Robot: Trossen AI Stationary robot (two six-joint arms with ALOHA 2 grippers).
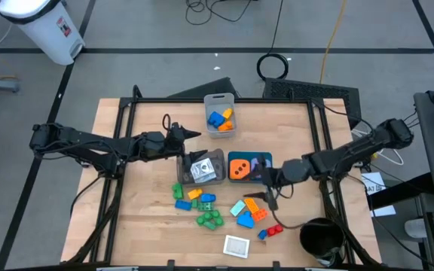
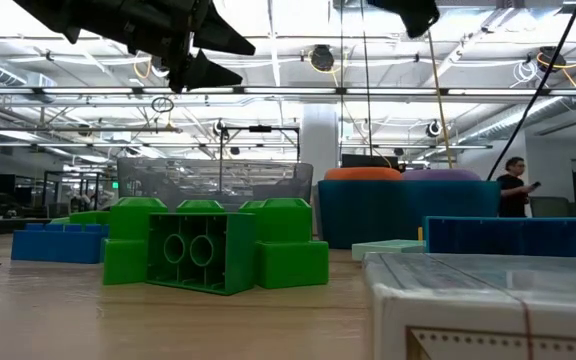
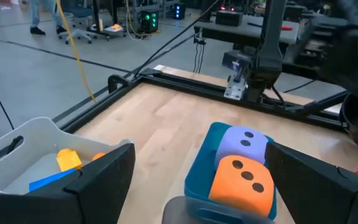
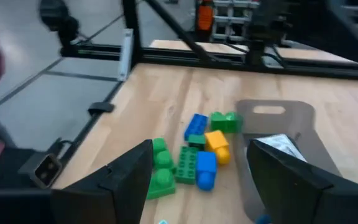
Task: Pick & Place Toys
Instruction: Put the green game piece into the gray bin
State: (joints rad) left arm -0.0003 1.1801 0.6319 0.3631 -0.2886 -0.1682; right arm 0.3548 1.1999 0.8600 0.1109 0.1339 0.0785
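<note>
Loose bright bricks lie on the wooden table: a green, yellow and blue cluster, green ones, an orange and blue group and red ones. A white-edged card lies near the front edge. An orange die and a purple die sit in the teal bin. My left gripper is open and empty above the grey bin. My right gripper is open and empty beside the teal bin, above the orange bricks.
A pale grey bin at the far middle holds blue and orange bricks. The grey bin holds a white-edged card. A dark round thing stands at the front right. Black frame rails run along the table's edges.
</note>
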